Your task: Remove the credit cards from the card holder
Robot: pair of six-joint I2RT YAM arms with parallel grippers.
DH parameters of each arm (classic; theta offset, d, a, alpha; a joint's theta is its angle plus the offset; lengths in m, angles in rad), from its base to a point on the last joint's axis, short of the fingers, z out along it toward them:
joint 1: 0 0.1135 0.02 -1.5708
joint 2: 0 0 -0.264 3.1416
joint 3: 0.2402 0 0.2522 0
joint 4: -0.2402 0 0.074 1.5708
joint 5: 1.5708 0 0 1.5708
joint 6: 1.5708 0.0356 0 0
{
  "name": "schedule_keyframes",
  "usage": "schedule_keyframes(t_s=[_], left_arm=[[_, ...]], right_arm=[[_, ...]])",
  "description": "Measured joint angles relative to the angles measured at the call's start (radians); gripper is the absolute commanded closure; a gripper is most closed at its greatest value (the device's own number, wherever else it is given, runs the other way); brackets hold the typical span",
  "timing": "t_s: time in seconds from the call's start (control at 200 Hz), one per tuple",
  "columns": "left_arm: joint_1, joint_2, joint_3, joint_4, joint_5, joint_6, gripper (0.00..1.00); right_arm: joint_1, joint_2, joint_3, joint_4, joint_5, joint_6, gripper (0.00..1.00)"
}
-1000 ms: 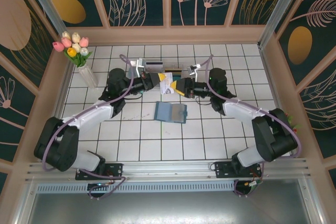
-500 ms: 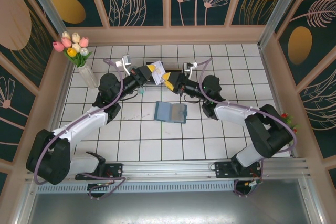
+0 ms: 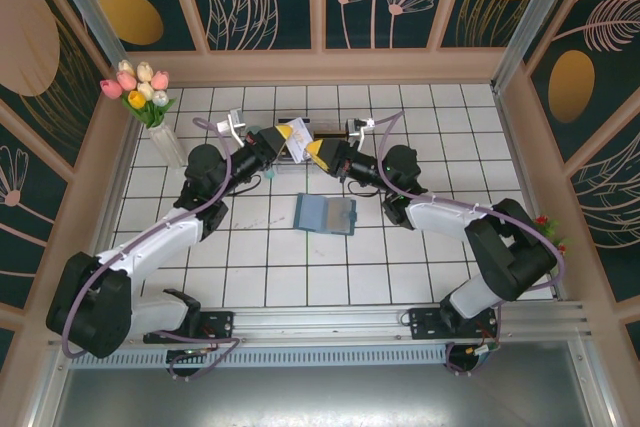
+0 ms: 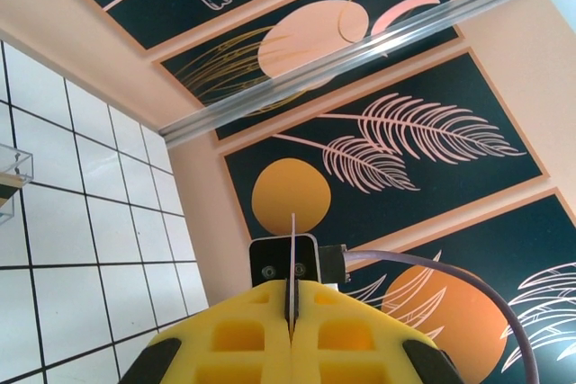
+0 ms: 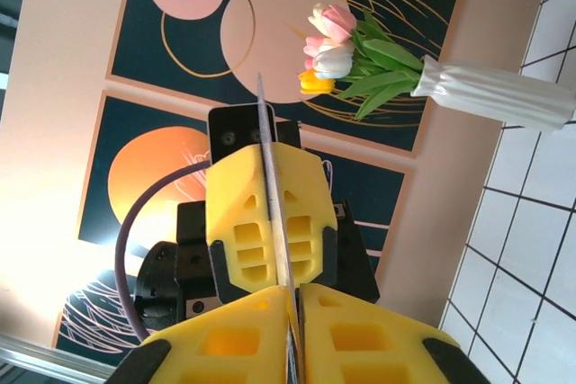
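Both arms reach in toward the far-centre of the bench (image 3: 250, 277), wrists converging, tools nose to nose.

Left tool (image 3: 288, 136): yellow fingers pressed together on a credit card (image 3: 298, 129), no gap visible either side of it in the left wrist view.

Right tool (image 3: 316, 151): likewise clamped on the same card from the opposite side. In the right wrist view the two pairs of yellow fingers face each other, with the card running as a thin line between them.

Credit card: held in the air above the far-centre of the bench, off the surface. It is white-faced from above, markings too small to read. Its long axis runs mostly from far to near, the far end leaning left. It lies roughly flat rather than on edge, and both wrist cameras see it edge-on.

Card holder (image 3: 326, 214): lying open and flat at bench centre, nearer than the tools and apart from them, with the blue-grey inside up. Its long axis runs left-right, the right end turned a little toward the near edge. Slot contents cannot be made out.

Clear box (image 4: 13, 165): on the tiles by the far edge, beyond the tools.

Vase of tulips (image 3: 150, 107): far-left corner.
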Motion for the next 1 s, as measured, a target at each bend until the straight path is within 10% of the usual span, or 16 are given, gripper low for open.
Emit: schedule_keyframes(t_s=[0.28, 0.435, 1.001], left_arm=[[0.005, -0.053, 0.055, -0.267, -0.070, 0.076, 0.24], [0.047, -0.074, 0.128, -0.539, -0.151, 0.205, 0.04], [0.240, -0.126, -0.147, -0.740, -0.137, 0.232, 0.01]], right_arm=[[-0.011, -0.008, 0.076, -0.200, -0.002, -0.196, 1.00], [-0.029, -0.027, 0.181, -0.470, 0.000, -0.481, 1.00], [-0.119, 0.206, 0.637, -1.134, 0.007, -1.378, 1.00]])
